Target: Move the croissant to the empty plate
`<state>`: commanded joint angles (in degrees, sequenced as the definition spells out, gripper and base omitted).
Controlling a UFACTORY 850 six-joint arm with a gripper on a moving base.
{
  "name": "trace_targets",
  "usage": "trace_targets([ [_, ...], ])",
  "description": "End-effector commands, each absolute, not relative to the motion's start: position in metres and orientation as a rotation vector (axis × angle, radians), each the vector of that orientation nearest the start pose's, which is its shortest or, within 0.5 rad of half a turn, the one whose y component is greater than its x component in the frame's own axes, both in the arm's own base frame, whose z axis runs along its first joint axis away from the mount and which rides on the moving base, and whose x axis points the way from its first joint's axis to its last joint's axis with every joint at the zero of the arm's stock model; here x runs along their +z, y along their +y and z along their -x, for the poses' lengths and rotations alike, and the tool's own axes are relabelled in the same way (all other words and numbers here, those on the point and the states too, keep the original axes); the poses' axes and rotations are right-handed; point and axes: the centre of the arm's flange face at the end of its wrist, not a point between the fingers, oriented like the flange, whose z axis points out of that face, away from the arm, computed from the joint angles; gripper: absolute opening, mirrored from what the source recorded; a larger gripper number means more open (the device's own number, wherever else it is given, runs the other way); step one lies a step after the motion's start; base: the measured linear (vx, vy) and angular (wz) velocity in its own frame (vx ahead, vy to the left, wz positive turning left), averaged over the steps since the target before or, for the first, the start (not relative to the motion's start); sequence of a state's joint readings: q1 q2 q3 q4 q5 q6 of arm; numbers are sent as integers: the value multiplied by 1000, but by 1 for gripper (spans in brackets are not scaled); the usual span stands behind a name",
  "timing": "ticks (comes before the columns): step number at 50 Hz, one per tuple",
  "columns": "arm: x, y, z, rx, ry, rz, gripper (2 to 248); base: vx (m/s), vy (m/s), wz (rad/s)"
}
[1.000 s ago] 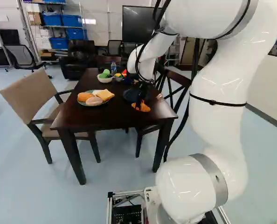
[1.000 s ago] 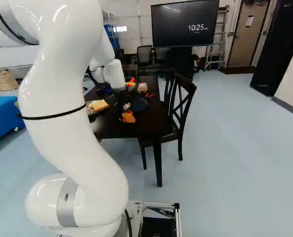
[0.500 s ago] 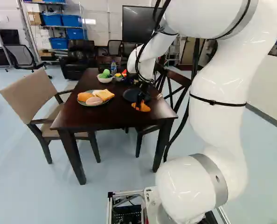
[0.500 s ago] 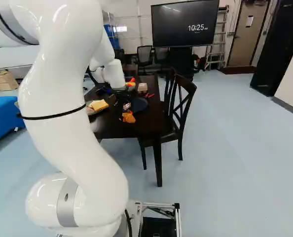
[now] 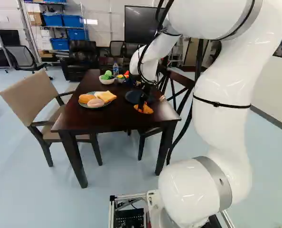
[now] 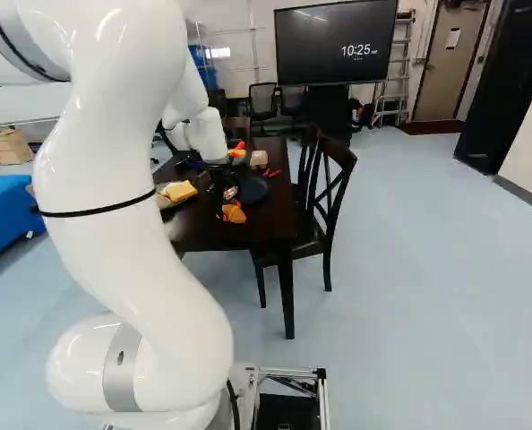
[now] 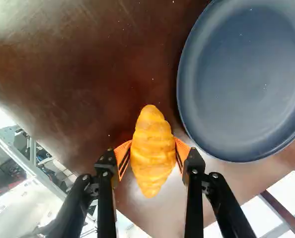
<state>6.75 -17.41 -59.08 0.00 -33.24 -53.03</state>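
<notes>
One croissant (image 7: 152, 151) sits between the jaws — croissant-width apart, gripping both sides.

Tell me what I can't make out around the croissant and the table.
- Croissant's underside: faces away from the wrist view, so contact with the table can't be judged.
- Dark blue plate's outer part: cut off by the wrist view's edge.
- Food plate's outer side: hidden behind the arm in the right base view.
- Green items in the white bowl: too small to identify, left base view.
</notes>
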Motion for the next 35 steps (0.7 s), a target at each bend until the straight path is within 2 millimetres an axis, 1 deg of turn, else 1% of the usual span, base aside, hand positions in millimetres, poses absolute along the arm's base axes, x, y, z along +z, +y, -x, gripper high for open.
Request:
trace_targets([
  [6, 433, 62, -520, -228, -1592, 2769, 132, 0, 0, 0],
  [15, 445, 61, -515, -260, -1595, 2774, 132, 0, 0, 0],
  [35, 473, 60, -496, -304, -1601, 2779, 132, 0, 0, 0],
])
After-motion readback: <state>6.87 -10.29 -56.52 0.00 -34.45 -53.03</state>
